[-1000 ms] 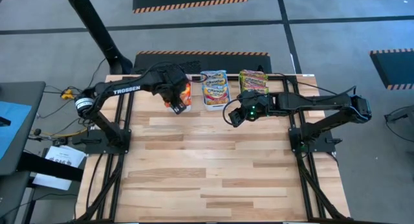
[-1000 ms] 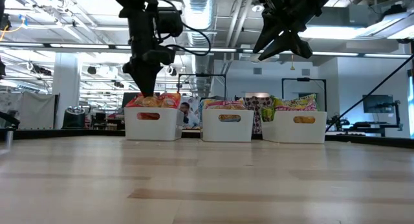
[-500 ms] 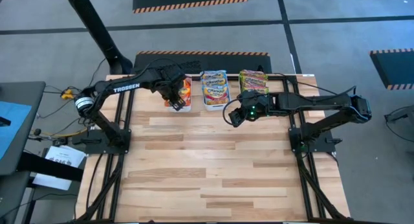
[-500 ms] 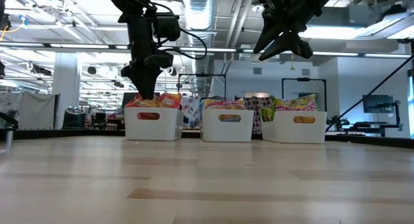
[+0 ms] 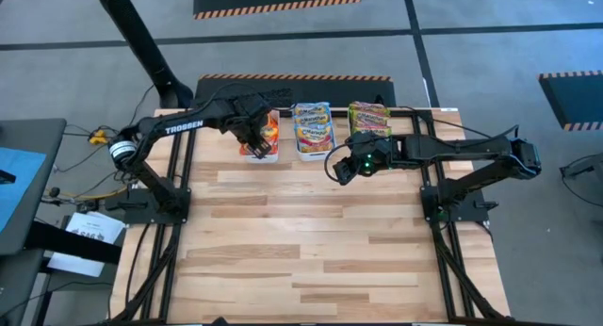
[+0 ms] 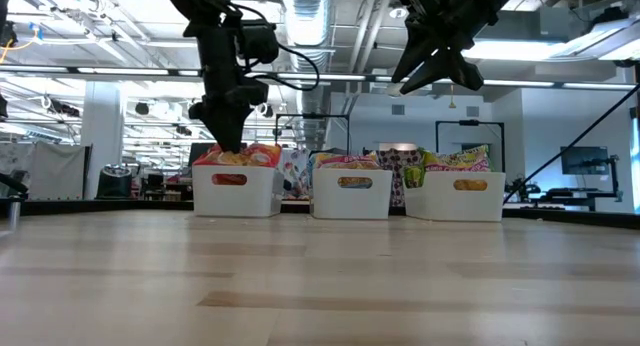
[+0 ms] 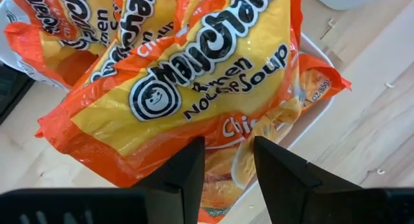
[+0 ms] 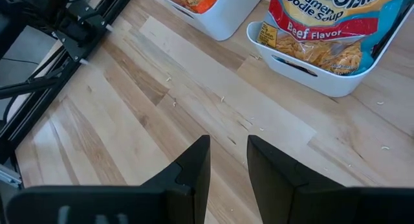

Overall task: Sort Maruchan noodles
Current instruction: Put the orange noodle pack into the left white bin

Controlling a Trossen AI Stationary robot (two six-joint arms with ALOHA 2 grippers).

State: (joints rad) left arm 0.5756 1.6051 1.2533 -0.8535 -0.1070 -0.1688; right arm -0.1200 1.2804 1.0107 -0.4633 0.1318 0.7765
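Three white bins stand in a row at the table's far edge. The left bin (image 6: 236,191) holds orange Maruchan noodle packets (image 7: 213,75), the middle bin (image 6: 351,194) blue ones (image 8: 330,23), and the right bin (image 6: 464,196) green-pink ones (image 5: 369,114). My left gripper (image 7: 229,166) hangs open just above the orange packets in the left bin, pointing steeply down, with nothing between its fingers. My right gripper (image 8: 228,162) is open and holds nothing. It is raised above the bare wood in front of the middle and right bins (image 5: 341,170).
The wooden tabletop (image 5: 311,241) stretches from the bins to the near edge. Black frame rails (image 8: 84,30) run along the table's sides under each arm's base. Beyond the far edge lies a workshop room.
My left gripper has shifted a little toward the table's far edge, staying over the left bin. Its fingers keep the same gap.
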